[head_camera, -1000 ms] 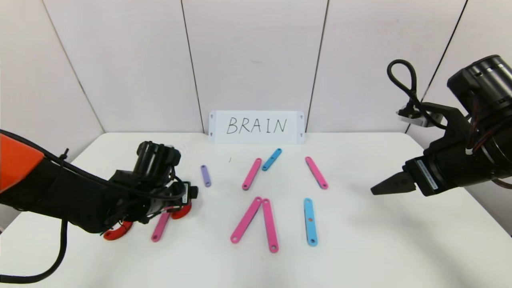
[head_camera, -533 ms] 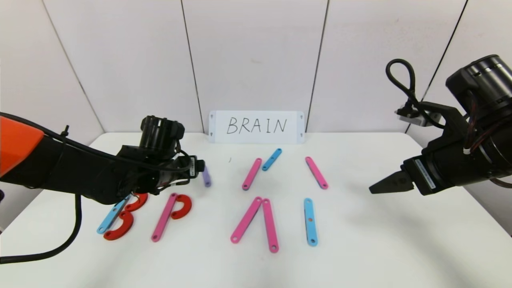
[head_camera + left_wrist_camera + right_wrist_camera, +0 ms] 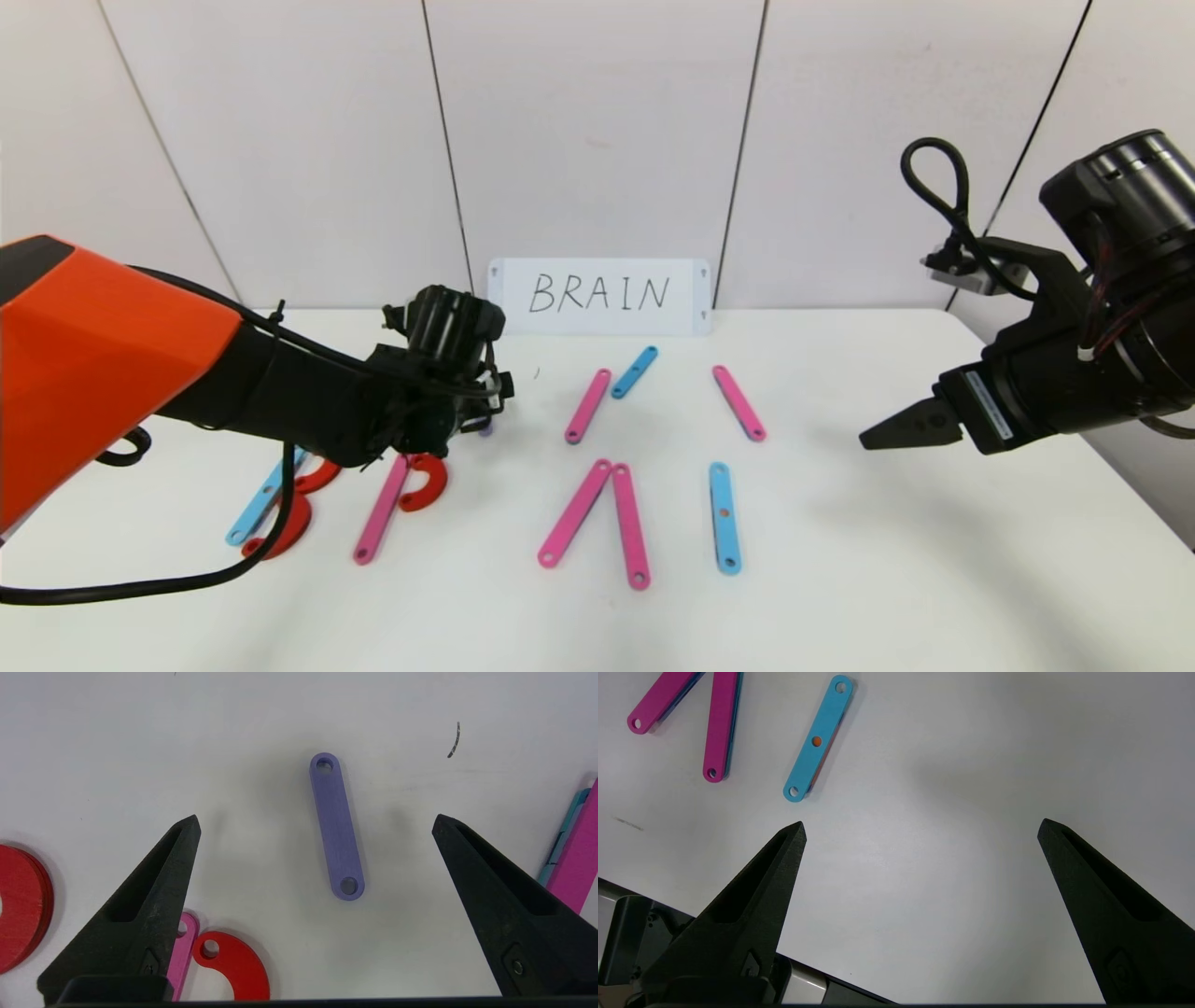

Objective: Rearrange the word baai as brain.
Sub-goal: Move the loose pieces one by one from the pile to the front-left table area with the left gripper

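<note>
The word's flat pieces lie on the white table (image 3: 887, 560). From the left come a blue strip (image 3: 254, 509) with red curves (image 3: 317, 476), a pink strip (image 3: 381, 509) with a red curve (image 3: 425, 481), two pink strips (image 3: 574, 513) meeting in a peak, and a blue strip (image 3: 724, 516). My left gripper (image 3: 315, 819) hangs open above a short purple strip (image 3: 336, 826), which lies flat between the fingers, untouched. In the head view that gripper (image 3: 485, 415) hides nearly all of the purple strip. My right gripper (image 3: 873, 437) hovers open and empty over bare table at the right.
A white card reading BRAIN (image 3: 598, 295) leans on the back wall. Loose strips lie behind the letters: pink (image 3: 587, 405), blue (image 3: 635, 371), pink (image 3: 738, 402). The right wrist view shows the blue strip (image 3: 817, 739) and the table's near edge (image 3: 738, 933).
My left arm has swung from the near left, over the red curves, back and rightward to above the purple strip, uncovering the blue strip and curves. The right arm has barely moved.
</note>
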